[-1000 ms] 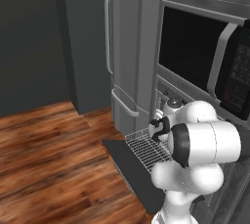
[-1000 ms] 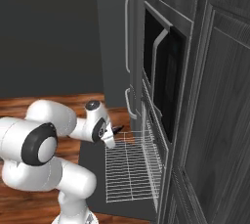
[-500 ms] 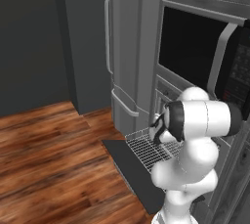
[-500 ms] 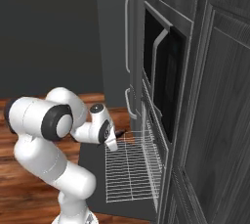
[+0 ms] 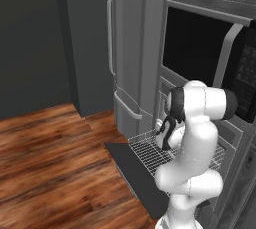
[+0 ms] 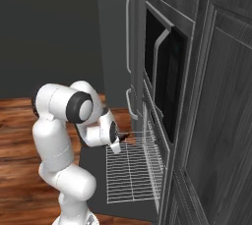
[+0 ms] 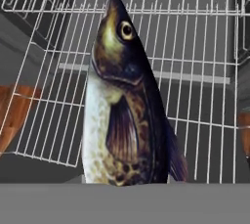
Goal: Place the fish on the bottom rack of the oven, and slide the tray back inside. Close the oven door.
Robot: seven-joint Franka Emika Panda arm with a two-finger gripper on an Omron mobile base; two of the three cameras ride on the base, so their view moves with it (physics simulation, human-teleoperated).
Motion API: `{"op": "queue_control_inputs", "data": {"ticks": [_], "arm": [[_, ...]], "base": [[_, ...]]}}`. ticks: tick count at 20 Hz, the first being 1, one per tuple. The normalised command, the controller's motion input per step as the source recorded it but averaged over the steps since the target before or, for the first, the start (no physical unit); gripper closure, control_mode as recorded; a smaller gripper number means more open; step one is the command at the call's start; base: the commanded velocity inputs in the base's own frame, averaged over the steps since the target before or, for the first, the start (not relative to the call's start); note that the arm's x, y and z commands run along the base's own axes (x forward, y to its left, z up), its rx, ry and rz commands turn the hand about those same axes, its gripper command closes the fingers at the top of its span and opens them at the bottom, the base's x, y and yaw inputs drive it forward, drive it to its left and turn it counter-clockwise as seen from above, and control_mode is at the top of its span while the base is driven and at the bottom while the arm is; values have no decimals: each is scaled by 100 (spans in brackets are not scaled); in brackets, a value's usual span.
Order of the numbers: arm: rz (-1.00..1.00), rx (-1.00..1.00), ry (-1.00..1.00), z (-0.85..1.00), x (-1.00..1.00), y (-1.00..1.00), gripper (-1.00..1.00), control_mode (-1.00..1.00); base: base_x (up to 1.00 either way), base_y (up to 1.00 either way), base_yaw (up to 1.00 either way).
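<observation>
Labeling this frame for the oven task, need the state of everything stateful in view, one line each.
fish: held by the gripper, above the rack, not yet set down.
bottom rack: pulled out over the open door, nothing lying on it.
oven door: open, folded down flat.
gripper: shut on the fish.
upper black-windowed door: closed.
tall grey door: closed.

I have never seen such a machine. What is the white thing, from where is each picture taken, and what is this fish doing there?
The white jointed thing is a robot arm in a simulated kitchen. Two pictures come from cameras behind it, left and right. The third comes from a camera on its hand, looking along the pincer. The pincer is shut on a dark, spotted fish, holding it over the silver wire-grid rack. That rack is pulled out above the open dark grey oven door.
</observation>
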Motion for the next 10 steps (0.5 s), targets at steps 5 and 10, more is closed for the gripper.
{"op": "queue_control_inputs", "data": {"ticks": [5, 10], "arm": [[-5, 0, 2, -42, 29, 0, 100, -100], [-8, 0, 1, -41, 37, 0, 100, -100]], "base": [[0, 0, 0], [0, 0, 0]]}}
